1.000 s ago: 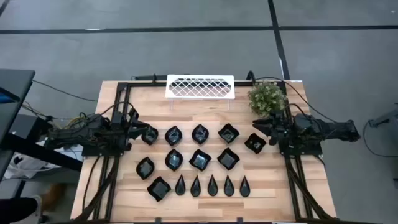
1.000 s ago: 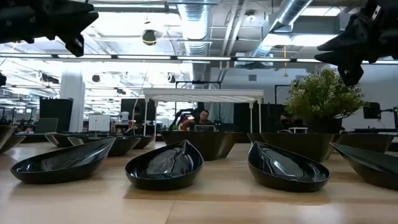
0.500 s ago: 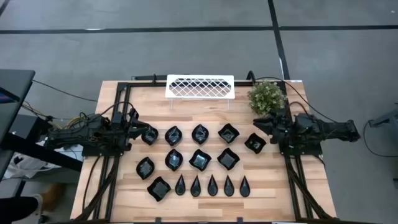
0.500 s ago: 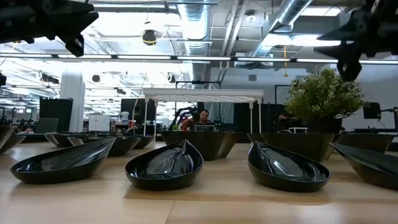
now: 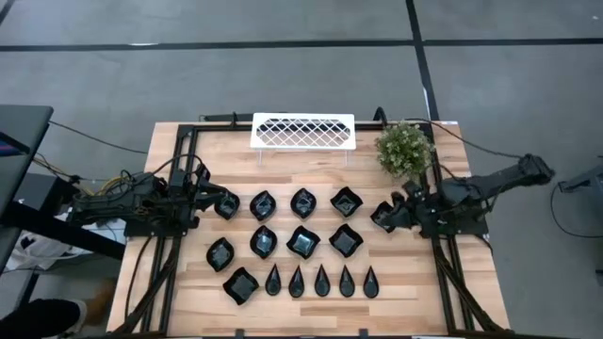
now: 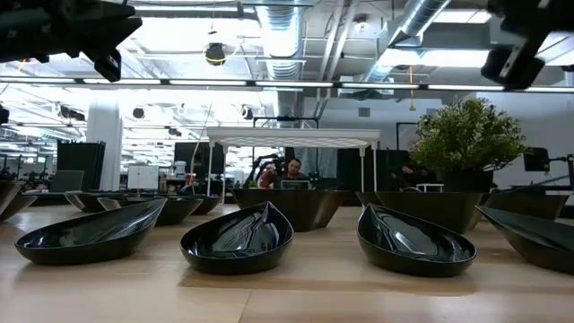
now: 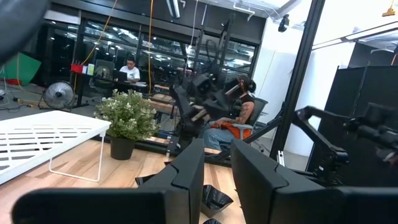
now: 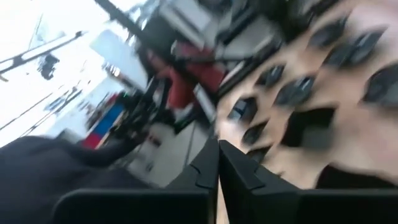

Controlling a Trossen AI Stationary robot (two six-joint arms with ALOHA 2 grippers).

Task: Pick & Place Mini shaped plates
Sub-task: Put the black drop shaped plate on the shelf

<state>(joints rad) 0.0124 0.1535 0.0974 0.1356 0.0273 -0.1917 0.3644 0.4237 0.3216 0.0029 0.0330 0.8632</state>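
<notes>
Approach step, nothing picked yet by the look of it. Landmark: the white lattice rack point(image 5: 303, 131) at the table's far edge. The mini shaped plates point(image 5: 303, 242) sit in rows on the near side of the rack: squares and leaves, then narrow teardrops nearest the front edge. Right gripper point(image 5: 388, 213) hovers over the outermost square plate point(image 5: 381, 217), on the rack's right, just in front of the green plant point(image 5: 405, 148). Its fingers point(image 8: 214, 167) are pressed together, clenched on nothing. Left gripper point(image 5: 219, 201) waits beside the rack's left-side plates, fingers point(image 7: 186, 171) parted. Next move likely: open the right claw, drop onto that plate's rim, avoid clipping the plant.
</notes>
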